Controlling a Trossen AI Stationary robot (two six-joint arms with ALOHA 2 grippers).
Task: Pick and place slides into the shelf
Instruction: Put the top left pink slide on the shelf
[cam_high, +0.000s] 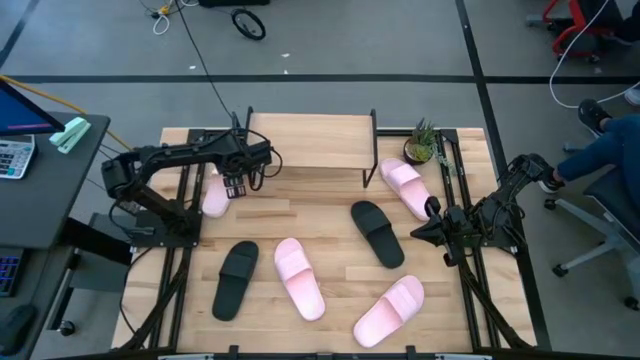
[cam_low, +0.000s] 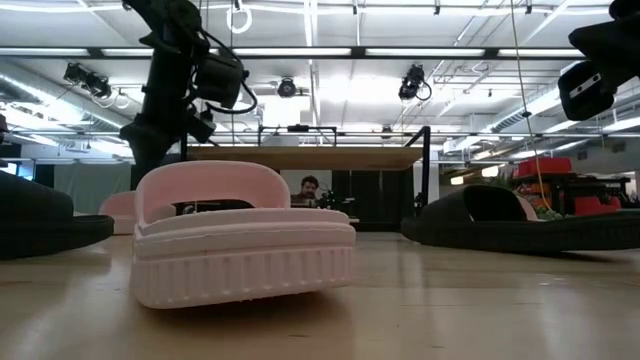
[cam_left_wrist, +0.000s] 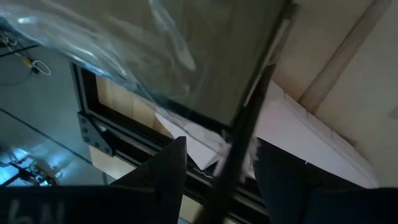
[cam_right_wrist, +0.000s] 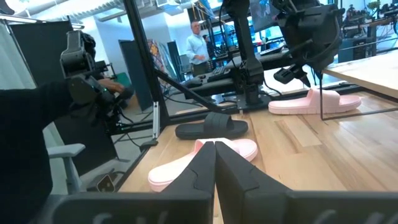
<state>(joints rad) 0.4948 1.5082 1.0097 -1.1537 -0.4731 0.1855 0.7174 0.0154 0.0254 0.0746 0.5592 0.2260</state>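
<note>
The shelf (cam_high: 310, 140) stands at the table's far edge, its plank top bare. Six slides lie flat on their soles on the table. One pink slide (cam_high: 214, 194) lies by the shelf's left leg and another (cam_high: 405, 187) by its right leg. A black slide (cam_high: 377, 233) lies right of centre. Along the near side lie a black slide (cam_high: 236, 279) and two pink slides (cam_high: 300, 277) (cam_high: 390, 310). My left gripper (cam_high: 235, 186) (cam_left_wrist: 221, 174) hangs open, pointing down, just right of and above the left pink slide (cam_right_wrist: 314, 102). My right gripper (cam_high: 430, 230) (cam_right_wrist: 215, 162) waits shut at the right edge.
A small potted plant (cam_high: 423, 142) stands at the shelf's right end. The shelf's thin black leg (cam_left_wrist: 249, 137) shows between my left fingers in the left wrist view. A person sits off the table's right side (cam_high: 610, 150). A desk with a calculator (cam_high: 15, 155) is on the left.
</note>
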